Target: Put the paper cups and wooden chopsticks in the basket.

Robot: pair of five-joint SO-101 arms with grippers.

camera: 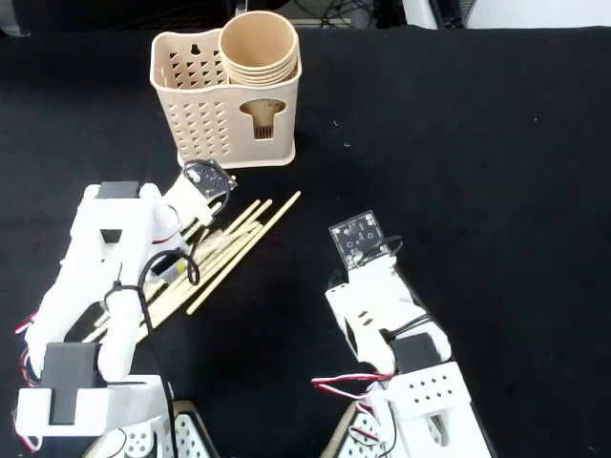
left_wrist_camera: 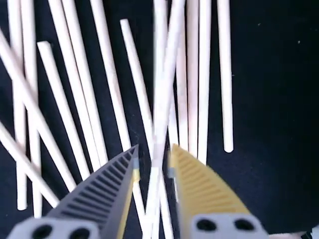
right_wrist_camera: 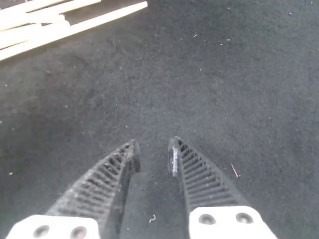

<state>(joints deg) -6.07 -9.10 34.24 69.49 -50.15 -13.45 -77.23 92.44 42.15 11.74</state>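
The paper cups [camera: 258, 48] already stand stacked in one compartment of the basket [camera: 205, 124]. The wooden chopsticks [camera: 234, 239] lie in a loose fan on the black table [camera: 477, 191], just in front of the basket's front wall, on the robot's side of it. Their long axis runs oblique to that wall, and the nearest tips almost reach the basket.

The left end effector [left_wrist_camera: 154, 152] is down in this pile, close in front of the basket. Its two jaws stand narrowly apart with a pair of chopsticks between them, and they are still opening, not yet closed on these sticks. The sticks run lengthwise out between the jaws, so a grip would go across their width.

The right end effector [right_wrist_camera: 153, 149] is farther from the basket, over bare table beside the pile, with its jaws a little apart and nothing between them. So the left arm is the nearer one. I think the next move must grip the sticks, lift them and turn them upright over the basket's other compartment.
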